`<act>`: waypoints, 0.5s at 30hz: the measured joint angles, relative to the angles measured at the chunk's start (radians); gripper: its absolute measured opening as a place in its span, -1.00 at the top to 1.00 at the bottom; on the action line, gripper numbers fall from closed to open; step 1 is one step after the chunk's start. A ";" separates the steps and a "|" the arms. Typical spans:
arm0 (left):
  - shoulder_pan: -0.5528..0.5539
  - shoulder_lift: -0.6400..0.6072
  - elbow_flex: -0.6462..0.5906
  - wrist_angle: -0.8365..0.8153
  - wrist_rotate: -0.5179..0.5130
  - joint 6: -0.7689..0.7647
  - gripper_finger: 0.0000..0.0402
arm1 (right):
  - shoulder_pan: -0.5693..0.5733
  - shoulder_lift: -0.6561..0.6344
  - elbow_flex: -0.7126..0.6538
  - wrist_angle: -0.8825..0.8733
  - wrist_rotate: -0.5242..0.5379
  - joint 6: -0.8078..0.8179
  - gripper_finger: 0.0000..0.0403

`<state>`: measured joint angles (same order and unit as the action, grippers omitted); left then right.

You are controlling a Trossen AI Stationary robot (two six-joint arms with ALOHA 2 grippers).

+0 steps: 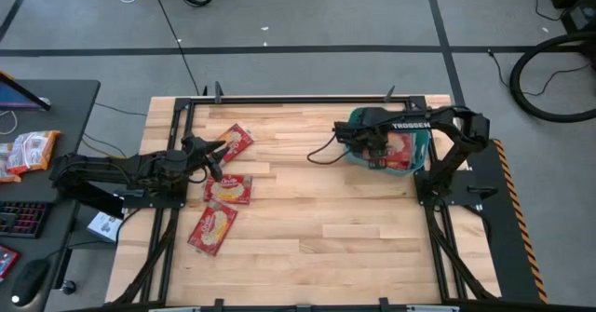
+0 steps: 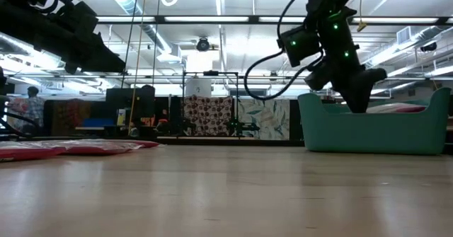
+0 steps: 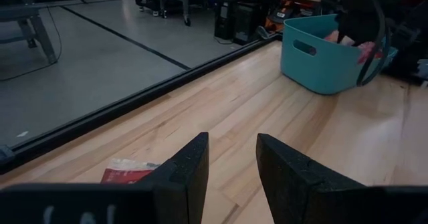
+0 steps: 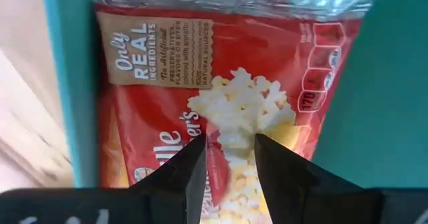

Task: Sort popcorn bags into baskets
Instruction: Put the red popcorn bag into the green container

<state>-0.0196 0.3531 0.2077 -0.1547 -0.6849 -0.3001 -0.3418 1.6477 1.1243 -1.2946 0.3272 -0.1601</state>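
Observation:
Three red popcorn bags lie flat on the left half of the wooden table: one farther back (image 1: 236,142), one in the middle (image 1: 229,189), one nearer (image 1: 212,228). The teal basket (image 1: 357,154) stands at the right. My right gripper (image 4: 229,160) reaches down into it, open. Its fingers stand over a popcorn bag (image 4: 221,70) in the basket. My left gripper (image 3: 232,160) waits open above the table's left side, near the farthest bag (image 3: 130,172), holding nothing.
Bare wood stretches between the bags at the left and the basket (image 2: 375,127). A black frame rail (image 1: 307,99) runs along the table's far edge. A side desk at the left holds orange-and-white packets (image 1: 28,152) and a keyboard (image 1: 20,219).

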 joint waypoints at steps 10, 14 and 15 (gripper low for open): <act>0.000 0.000 0.000 0.000 -0.002 -0.002 0.35 | -0.040 0.000 -0.004 -0.034 -0.074 0.241 0.39; 0.000 0.000 0.000 0.000 -0.002 -0.002 0.35 | -0.047 -0.002 0.002 -0.092 -0.075 0.262 0.39; 0.000 0.000 0.000 0.000 -0.002 -0.002 0.35 | -0.047 -0.002 0.011 -0.112 -0.072 0.262 0.39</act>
<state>-0.0196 0.3534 0.2077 -0.1543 -0.6870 -0.3018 -0.3884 1.6455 1.1357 -1.4070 0.2553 0.1017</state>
